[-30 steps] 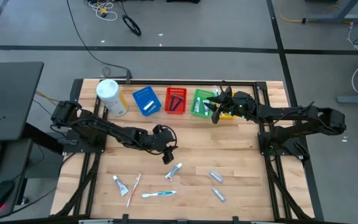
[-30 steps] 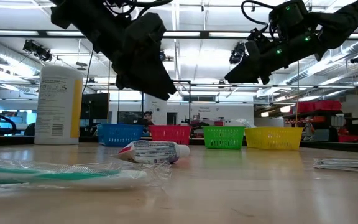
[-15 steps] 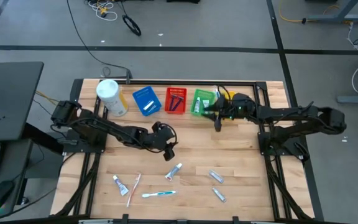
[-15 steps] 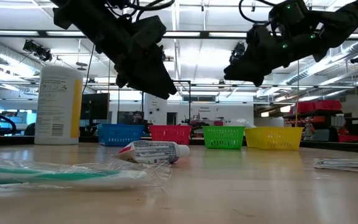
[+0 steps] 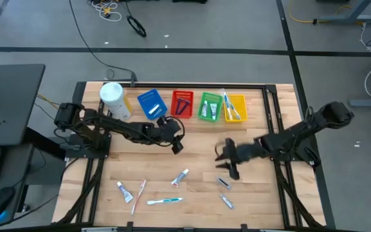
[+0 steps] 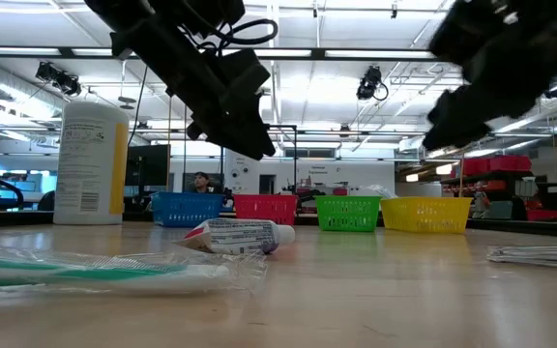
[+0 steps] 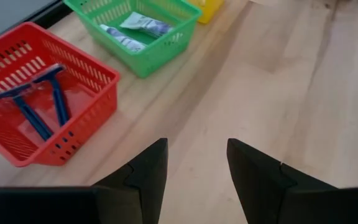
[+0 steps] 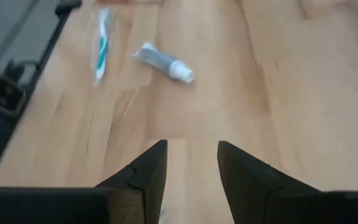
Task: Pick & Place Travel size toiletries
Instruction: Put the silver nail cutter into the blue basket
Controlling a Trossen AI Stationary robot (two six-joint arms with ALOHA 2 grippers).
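Loose toiletries lie flat on the wooden table: a toothpaste tube [image 5: 181, 176], two nail clippers [image 5: 223, 183] [image 5: 227, 202], a white-blue toothbrush [image 5: 165, 201], a pink toothbrush [image 5: 138, 195] and a tube [image 5: 123, 191]. Two blue razors [image 7: 39, 106] lie in the red basket [image 5: 181, 104]. My left gripper [image 5: 177, 146] hovers open and empty near that basket. My right gripper [image 5: 226, 162], open and empty, hangs over the table's middle right, just beyond a nail clipper. The right wrist view shows a tube [image 8: 165, 62] and a toothbrush [image 8: 102, 43] ahead.
Along the far edge stand a large white canister [image 5: 114, 100] and a row of baskets: blue [image 5: 151, 104], red, green [image 5: 209, 106] with tubes, yellow [image 5: 235, 107] with toothbrushes. Bare wood lies between the baskets and the loose items. A dark monitor sits off the table's left.
My right gripper has swung from above the green and yellow baskets toward the near edge and down, and now hangs over the table's middle right. My left gripper has drawn back a little toward the far edge, closer to the red basket.
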